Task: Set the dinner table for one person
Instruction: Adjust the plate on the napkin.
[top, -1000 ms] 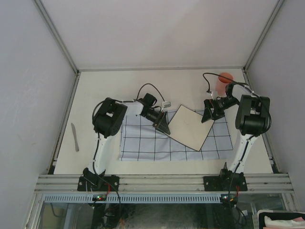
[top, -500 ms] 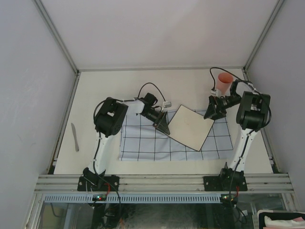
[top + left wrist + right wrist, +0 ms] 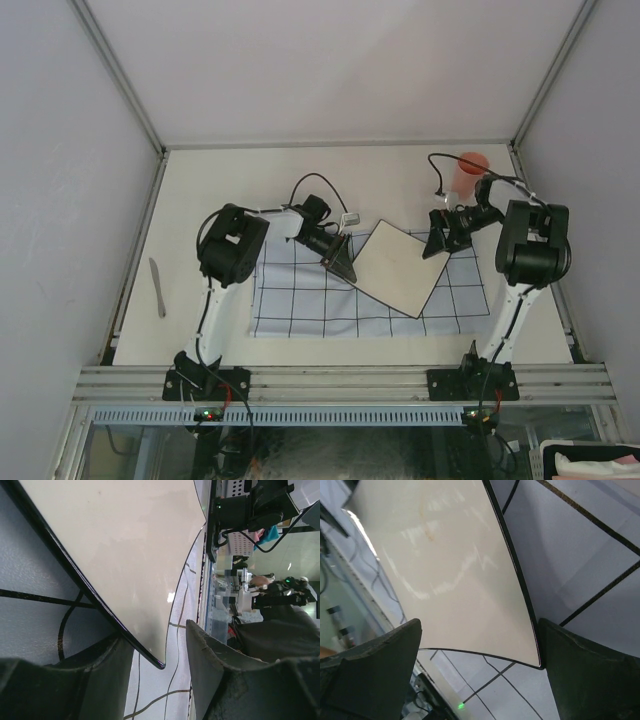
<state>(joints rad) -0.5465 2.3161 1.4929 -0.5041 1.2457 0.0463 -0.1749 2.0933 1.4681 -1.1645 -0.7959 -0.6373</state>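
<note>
The plate (image 3: 400,266) lies skewed on the checked cloth (image 3: 300,300), in the middle of the dinner table (image 3: 250,180). My left gripper (image 3: 347,268) and right gripper (image 3: 433,248) stand with jaws apart astride its opposite corners, clamping nothing. The knife (image 3: 157,287) at the left edge and the cup (image 3: 470,172) far right look not yet placed.

On the dinner table (image 3: 250,190) the plate (image 3: 402,266) lies on the cloth (image 3: 300,300), cup (image 3: 470,172) behind right, knife (image 3: 157,286) far left.

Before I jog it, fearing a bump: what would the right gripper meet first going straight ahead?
Probably the plate: its corner lies inside the open right gripper, dead ahead.
</note>
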